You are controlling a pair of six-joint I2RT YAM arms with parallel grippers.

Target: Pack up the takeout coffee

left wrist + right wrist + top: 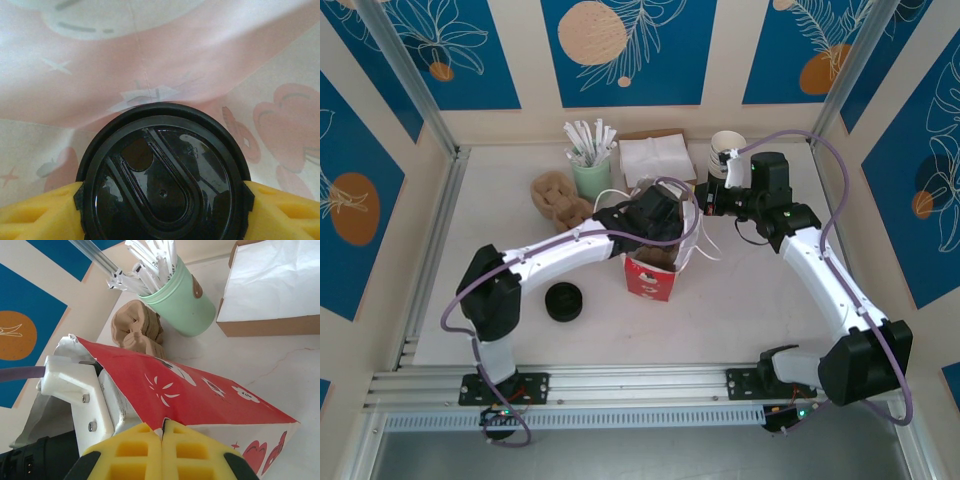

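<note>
The takeout coffee sits inside the red-and-white paper bag. The left wrist view looks straight down on it: a round, glossy black plastic lid with a raised rim, a moulded oval ridge and a pinhole vent. The left tool is clamped on it, with a yellow finger pressing the lid's edge from each side. Around the lid the bag's thin inner wall glows pale pink, and its outer print shows through faintly.

The top external view gives what that close view cannot. The bag stands upright near the middle of the white desk, and the left arm bends down into its open mouth. Thin white handles curl off the bag's right side. A low stack of black lids lies on the desk left of the bag. A stack of paper cups stands at the back right.

In the right wrist view the right tool has its gridded yellow fingers pressed together, and the bag's creased red rim is pinched at their seam. This view alone shows the bag's smooth printed outside up close. It also shows the desk's faint marbling and the things behind:
- a mint-green cup bristling with paper-wrapped straws
- brown moulded-pulp cup carriers just beside the cup
- a kraft cardboard box topped with crumpled white napkins
</note>
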